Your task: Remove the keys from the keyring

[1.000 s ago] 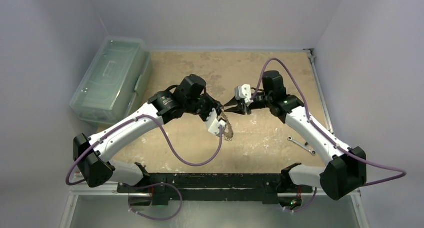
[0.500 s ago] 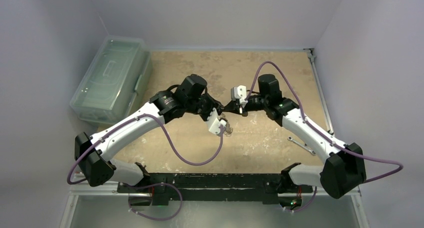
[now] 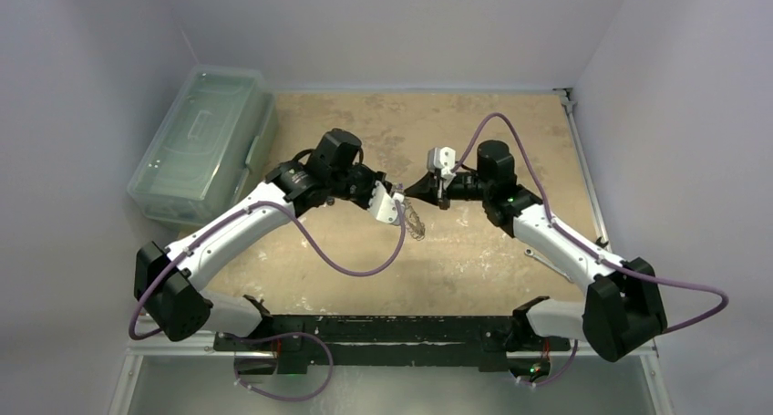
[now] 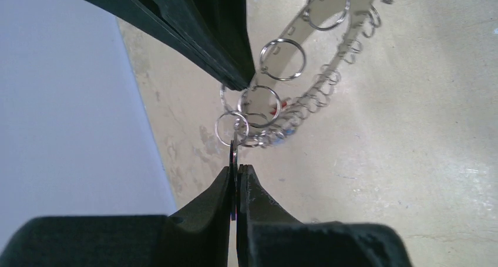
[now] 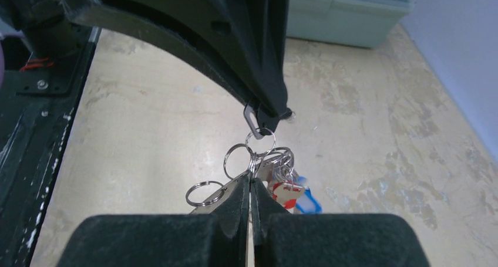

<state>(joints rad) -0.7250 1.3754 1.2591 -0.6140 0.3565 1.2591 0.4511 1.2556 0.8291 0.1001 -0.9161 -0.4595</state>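
The left gripper (image 4: 236, 174) has its jaws pressed together on a thin key (image 4: 234, 152), seen edge-on at the bottom center of the left wrist view. A small split ring sits just above the tips. The right gripper (image 5: 251, 183) is also pinched tight, clamped on the bunch of rings at the bottom center of its own view, with the left arm's dark fingertips coming down from the top of that frame to meet it. The two sets of tips nearly touch.

From above, the keyring (image 3: 416, 222) hangs just below the meeting tips, near the middle of the frame. Its fringe of keys (image 5: 290, 192), some with red and blue heads, dangles to the right of the right gripper's tips. Whether its lower edge touches the table cannot be told.

Beneath is a worn, blotchy tan tabletop (image 3: 474, 251). A clear plastic box (image 3: 205, 141) stands at its upper left edge, and a black rail (image 3: 383, 328) carries the arm bases along the bottom. Pale lavender walls (image 3: 401, 23) close the space in.
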